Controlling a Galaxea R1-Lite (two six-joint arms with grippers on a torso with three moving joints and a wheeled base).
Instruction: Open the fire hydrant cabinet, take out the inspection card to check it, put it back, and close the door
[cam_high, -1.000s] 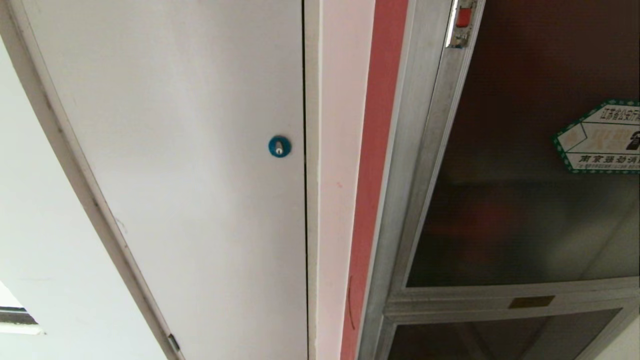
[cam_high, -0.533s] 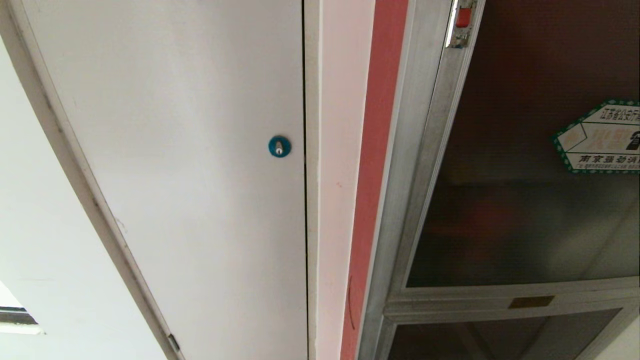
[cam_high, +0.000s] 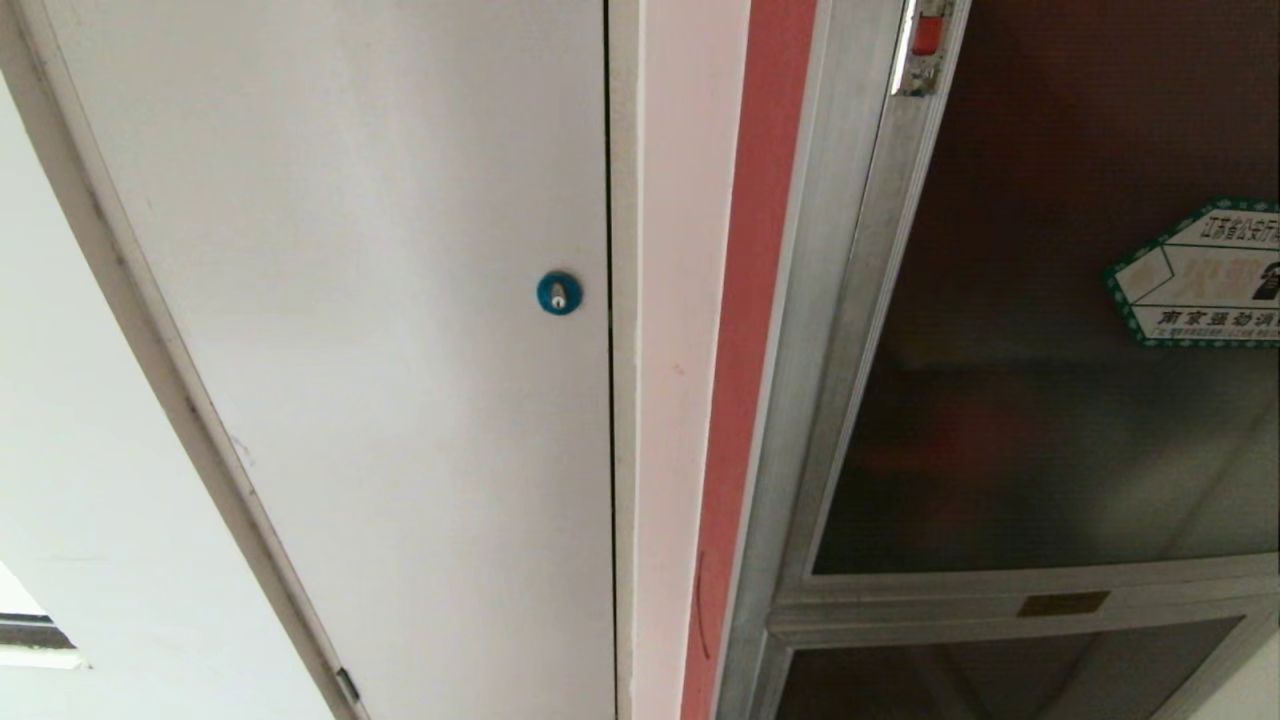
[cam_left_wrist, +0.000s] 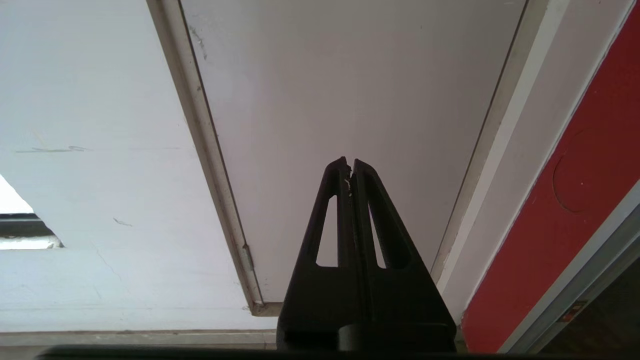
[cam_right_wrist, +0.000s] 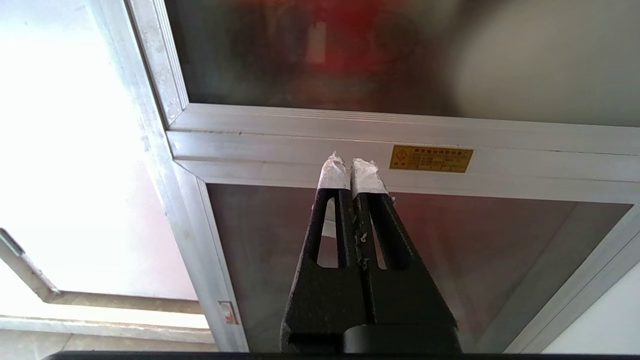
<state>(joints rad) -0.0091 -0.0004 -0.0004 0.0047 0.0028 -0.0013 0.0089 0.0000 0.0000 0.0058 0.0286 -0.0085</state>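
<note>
While parked clear of the work, both arms out of the head view. Fire hydrant cabinet at right of head view, aluminium-framed, with a red side strip along its left edge. Door of dark tinted glass closed in the frame; small red latch at its upper left corner; green-bordered hexagonal sticker on the glass at the right edge. Blurred red shapes visible through the pane; inspection card not discernible. Brass nameplate on the crossbar below the door, above a smaller lower glass panel. White panel with blue round lock to the left of the cabinet. Left gripper closed, fingertips together, empty, facing the white panel. Right gripper closed, white-taped fingertips pressed together, empty, facing the crossbar just beside the nameplate, apart from the frame.
</note>
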